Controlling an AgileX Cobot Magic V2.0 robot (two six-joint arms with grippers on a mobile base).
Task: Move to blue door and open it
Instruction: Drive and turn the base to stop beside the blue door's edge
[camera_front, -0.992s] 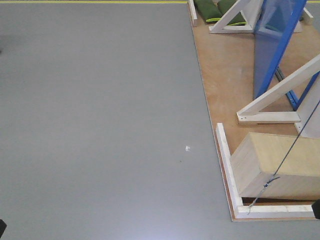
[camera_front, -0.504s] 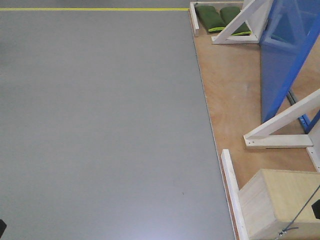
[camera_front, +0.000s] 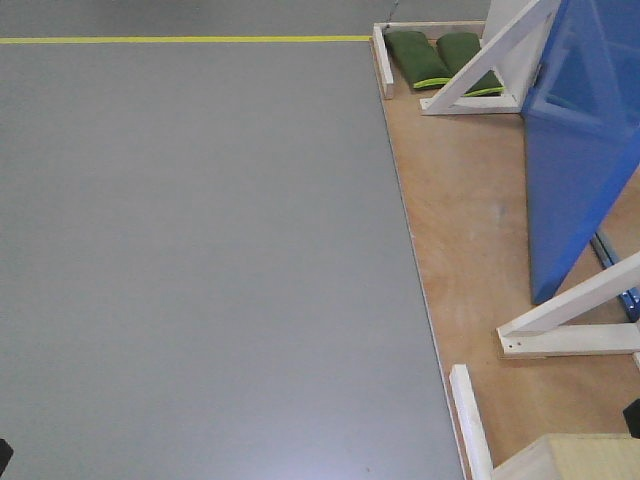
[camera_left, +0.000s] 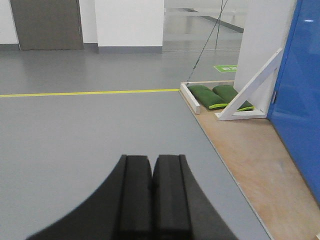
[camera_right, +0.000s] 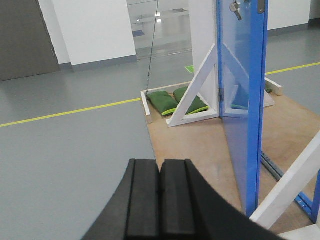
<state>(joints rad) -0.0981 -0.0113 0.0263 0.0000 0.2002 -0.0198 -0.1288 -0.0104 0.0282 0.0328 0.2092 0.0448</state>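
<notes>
Standing upright, blue door (camera_front: 580, 150), left hand (camera_left: 151, 165), right hand (camera_right: 160, 167) closed

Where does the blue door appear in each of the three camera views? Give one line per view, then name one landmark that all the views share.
Front-facing view: the blue door stands along the right edge, in the upper half.
Left wrist view: the blue door fills the far right edge.
Right wrist view: the blue door stands right of centre, seen nearly edge-on.
Shared landmark: the two green bags on the floor beyond the door.

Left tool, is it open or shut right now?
Shut. In the left wrist view the left tool has its two black fingers pressed together, with nothing between them.
</notes>
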